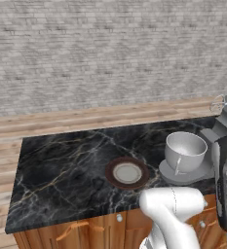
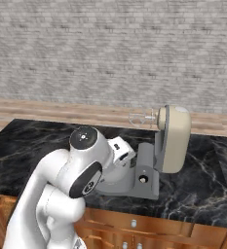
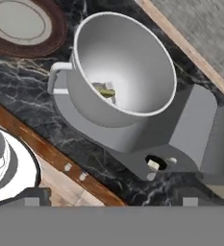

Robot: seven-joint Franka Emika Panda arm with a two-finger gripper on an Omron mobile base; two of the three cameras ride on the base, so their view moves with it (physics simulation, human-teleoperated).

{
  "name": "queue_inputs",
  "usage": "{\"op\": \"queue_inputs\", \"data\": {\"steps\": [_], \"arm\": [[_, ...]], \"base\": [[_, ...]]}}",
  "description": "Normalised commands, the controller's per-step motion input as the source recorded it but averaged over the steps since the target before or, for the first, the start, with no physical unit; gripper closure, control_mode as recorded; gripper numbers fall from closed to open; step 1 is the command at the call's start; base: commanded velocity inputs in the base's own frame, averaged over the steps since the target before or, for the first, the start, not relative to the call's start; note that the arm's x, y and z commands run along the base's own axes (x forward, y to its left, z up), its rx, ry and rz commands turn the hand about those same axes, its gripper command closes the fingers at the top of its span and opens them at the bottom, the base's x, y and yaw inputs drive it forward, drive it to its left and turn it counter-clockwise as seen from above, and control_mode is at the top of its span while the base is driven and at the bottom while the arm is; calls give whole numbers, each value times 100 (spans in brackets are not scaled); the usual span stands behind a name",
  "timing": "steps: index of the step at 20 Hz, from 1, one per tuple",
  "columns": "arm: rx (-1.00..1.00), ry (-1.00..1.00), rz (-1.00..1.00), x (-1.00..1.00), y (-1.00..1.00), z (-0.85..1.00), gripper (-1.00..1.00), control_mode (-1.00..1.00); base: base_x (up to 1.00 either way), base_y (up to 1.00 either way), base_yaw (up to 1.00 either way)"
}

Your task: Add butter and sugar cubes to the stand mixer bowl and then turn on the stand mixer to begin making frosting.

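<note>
Stand mixer bowl (image 3: 125,65) sits on the grey base of the stand mixer (image 2: 156,155), handle toward the brown-rimmed plate (image 1: 127,173); both rest on the black marble desk (image 1: 61,170); plate lies just beside the mixer base, and it carries nothing.

Inside the bowl you can see the butter (image 3: 106,91), a small yellow-green stick at the bottom, with pale white bits touching it, which you may take for the sugar cubes (image 3: 109,86), though they are too small to count.

Pincer (image 3: 108,202): tips barely show at the lower edge of the hand view; jaws stand wide apart and hold nothing; the hand looks down on the bowl and the mixer base from above.

Judgement: the adding step looks done; the step in hand is switching the mixer on.

The mixer head (image 2: 173,138) is beige and tilted back, whisk (image 2: 139,118) pointing sideways, well clear of the bowl; a small control (image 3: 153,164) sits in a dark recess on the base column, near the bowl.

Next move, as judged: bring a fingertip down to that control, approaching between bowl rim and column; press or nudge it squarely; beware knocking the bowl.
</note>
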Motion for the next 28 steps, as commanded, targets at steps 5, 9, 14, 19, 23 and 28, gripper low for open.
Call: {"op": "queue_inputs", "data": {"steps": [5,9,14,19,23,28], "arm": [[3,-24,0,-29,-83,0,-100,-100],[6,-6,0,-9,-73,-1,-100,-100],[4,0,0,11,-83,0,-100,-100],[4,-2,0,26,-85,0,-100,-100],[7,-8,3,44,-71,0,-100,-100],[9,-18,15,48,-59,0,-100,-100]], "base": [[0,0,0],[0,0,0],[0,0,0],[0,0,0],[0,0,0],[0,0,0]]}}
